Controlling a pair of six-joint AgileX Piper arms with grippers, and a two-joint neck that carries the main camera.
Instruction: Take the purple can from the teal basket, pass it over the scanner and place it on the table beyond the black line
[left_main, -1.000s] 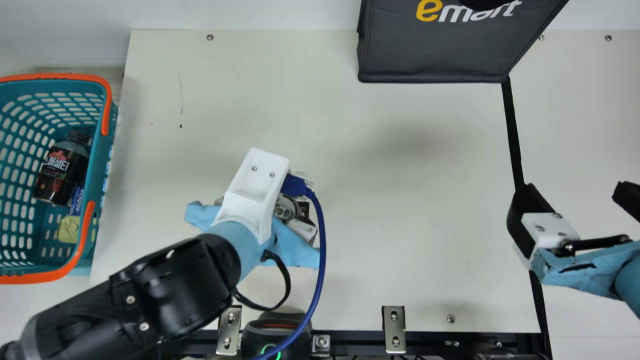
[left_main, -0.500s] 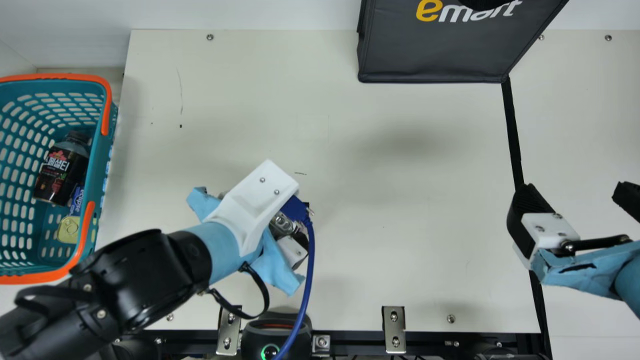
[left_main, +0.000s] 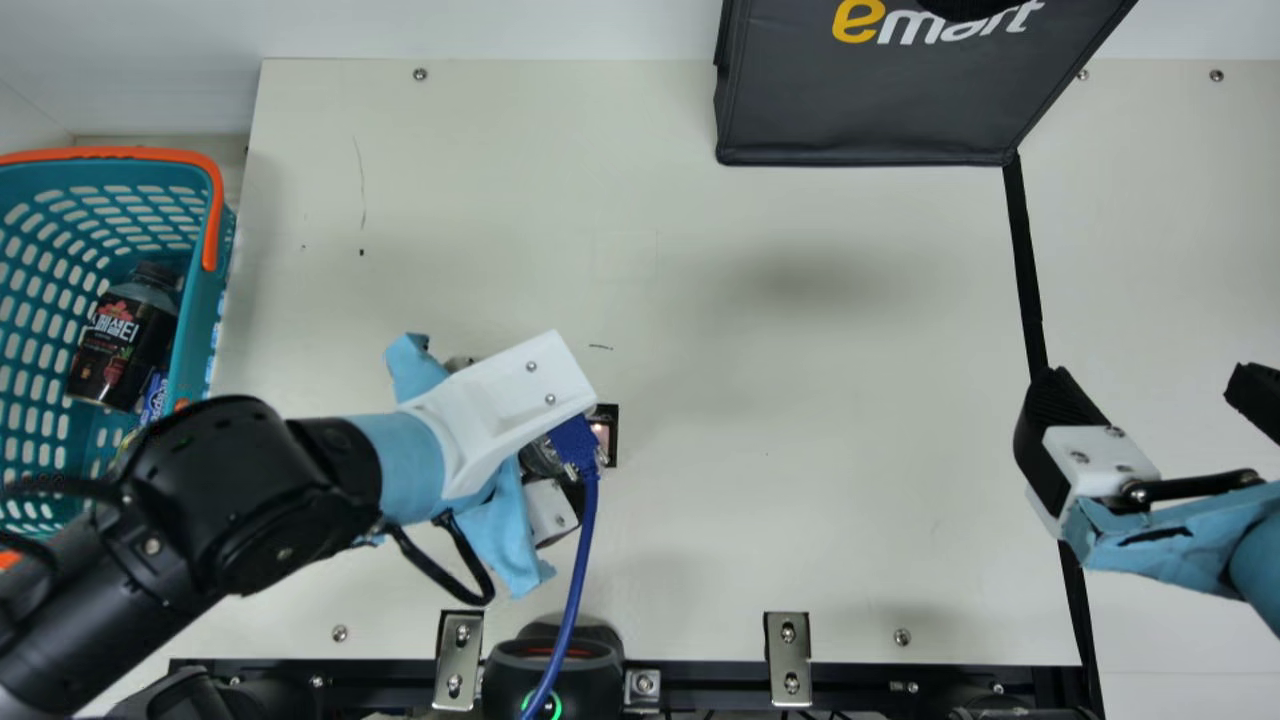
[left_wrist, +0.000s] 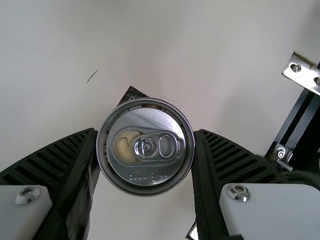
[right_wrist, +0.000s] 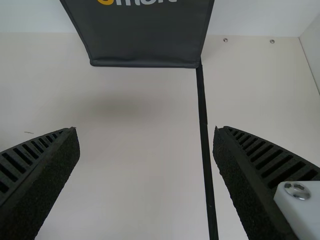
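Observation:
My left gripper (left_main: 548, 512) is over the left-middle table, largely under its white camera mount. In the left wrist view, the can (left_wrist: 145, 146) is seen lid-on, and my left gripper (left_wrist: 145, 134) is shut on it, one ribbed finger against each side. Its side wall and colour are hidden. A scanner (left_main: 555, 665) with a green ring stands at the table's front edge. My right gripper (left_main: 1155, 385) stands open beside the black line (left_main: 1026, 270); in the right wrist view, nothing is between the fingers of my right gripper (right_wrist: 146, 132). At far left is the teal basket (left_main: 195, 300).
A small black-rimmed square (left_main: 611, 440) on the table shows beside the left gripper. The basket holds a dark bottle (left_main: 120, 345) and a blue pack (left_main: 154, 395). A dark bag (left_main: 870, 110) stands at the back, near the line's far end. Metal brackets (left_main: 787, 660) line the front edge.
My left gripper has turned clockwise and shifted slightly left and toward the front edge, uncovering more of the black-rimmed square. Its forearm now covers part of the basket. The right arm has kept still.

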